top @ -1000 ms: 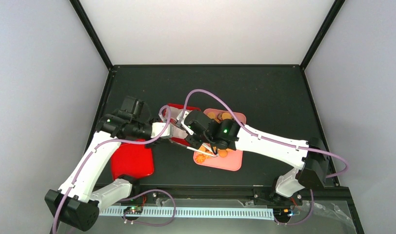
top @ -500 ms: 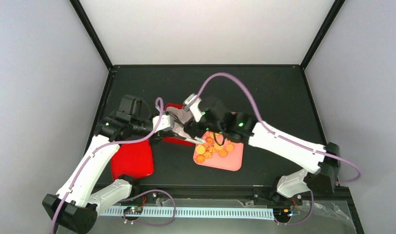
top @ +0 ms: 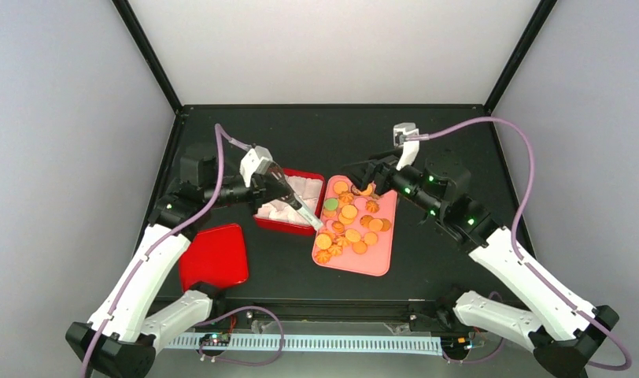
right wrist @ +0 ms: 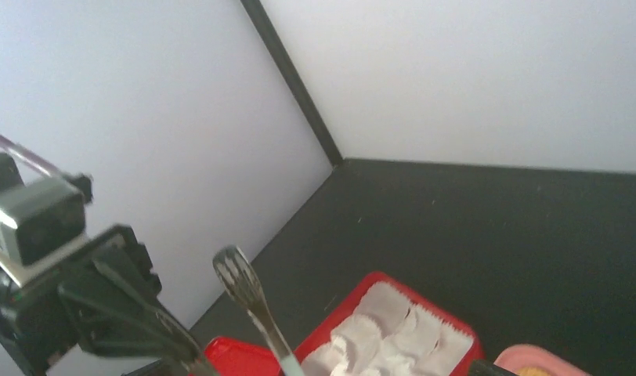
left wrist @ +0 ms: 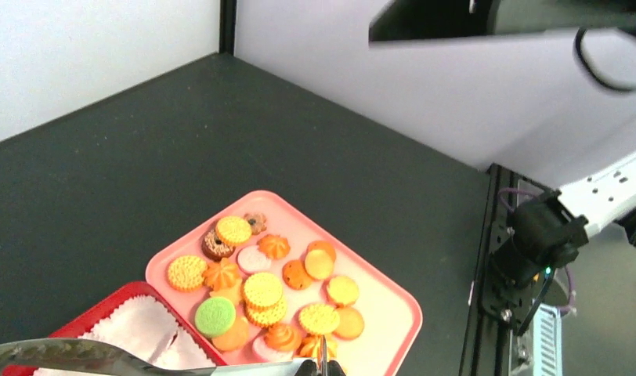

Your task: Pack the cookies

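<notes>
Several cookies (top: 349,224) (left wrist: 264,290), mostly orange with one green (left wrist: 215,316), lie on a pink tray (top: 375,264) (left wrist: 393,313). My left gripper (top: 271,179) (left wrist: 323,370) is shut on the metal tongs (top: 297,206) (left wrist: 80,354) (right wrist: 248,301). They slant over the red box (top: 289,227) (right wrist: 334,313), their handle end near the tray's left edge. Beyond the tray's far end hangs my right gripper (top: 367,177), open, empty and apart from the tongs. Its fingers barely show in its own wrist view.
White paper cups (top: 289,203) (right wrist: 393,333) (left wrist: 135,329) fill the red box, which sits left of the pink tray. A red lid (top: 214,256) (right wrist: 236,356) lies near the left arm. Black frame posts stand at the table's back corners.
The right gripper opened, let go of the tongs and drew back up and to the right, uncovering the tray. The left gripper shut on the tongs and now holds them alone.
</notes>
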### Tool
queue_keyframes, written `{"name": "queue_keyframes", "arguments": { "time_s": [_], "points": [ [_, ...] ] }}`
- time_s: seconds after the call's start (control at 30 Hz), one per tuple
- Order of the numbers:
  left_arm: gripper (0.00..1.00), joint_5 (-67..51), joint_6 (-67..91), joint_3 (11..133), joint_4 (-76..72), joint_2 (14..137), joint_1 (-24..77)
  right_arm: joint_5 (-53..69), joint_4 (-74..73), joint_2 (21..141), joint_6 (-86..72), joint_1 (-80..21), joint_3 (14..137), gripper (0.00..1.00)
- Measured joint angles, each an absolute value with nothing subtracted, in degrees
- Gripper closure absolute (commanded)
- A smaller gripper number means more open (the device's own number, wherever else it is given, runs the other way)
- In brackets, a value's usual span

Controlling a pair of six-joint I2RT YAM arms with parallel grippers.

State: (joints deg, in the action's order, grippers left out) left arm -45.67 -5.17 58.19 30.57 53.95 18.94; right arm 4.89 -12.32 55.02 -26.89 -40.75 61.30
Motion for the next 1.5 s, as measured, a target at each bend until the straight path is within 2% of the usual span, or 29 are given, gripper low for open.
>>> {"name": "queue_keyframes", "arguments": {
  "time_s": [0.13,0.37,0.57,0.77,1.03,1.13,1.33,1.4,1.43,1.5],
  "points": [
    [0.99,-45.1,-1.8,57.6,27.5,52.6,18.9,7.7,-10.5,54.1,-28.9,-40.7,55.7,0.01],
    [0.99,-46.5,2.1,57.7,26.1,53.0,18.9,19.0,-8.3,56.9,-27.8,-40.7,52.0,0.18],
    [0.98,-56.2,6.7,60.4,25.0,53.0,18.9,30.2,-4.7,62.1,-27.1,-40.7,50.9,0.30],
    [0.99,-64.6,9.2,62.4,23.6,52.0,18.9,37.2,-3.3,65.1,-27.2,-40.7,50.2,0.33],
    [0.98,-68.5,11.9,62.4,22.2,50.7,18.9,45.6,0.4,67.0,-27.4,-41.9,49.4,0.37],
    [0.99,-69.0,13.4,62.4,21.0,50.7,18.9,46.5,1.0,68.1,-27.4,-43.5,49.3,0.47],
    [0.99,-69.2,15.3,62.4,19.1,50.7,18.9,47.2,1.9,71.0,-27.2,-45.5,49.6,0.91],
    [0.98,-68.9,15.2,62.4,19.2,50.7,18.9,47.3,1.6,71.2,-26.5,-46.0,50.0,0.99],
    [0.91,-68.8,14.7,62.4,19.4,50.7,18.9,47.3,0.8,71.1,-25.8,-46.1,50.5,0.99],
    [0.37,-68.4,12.1,63.0,21.4,50.7,18.9,46.4,-2.5,70.5,-23.4,-46.2,51.9,0.99]
  ]
}}
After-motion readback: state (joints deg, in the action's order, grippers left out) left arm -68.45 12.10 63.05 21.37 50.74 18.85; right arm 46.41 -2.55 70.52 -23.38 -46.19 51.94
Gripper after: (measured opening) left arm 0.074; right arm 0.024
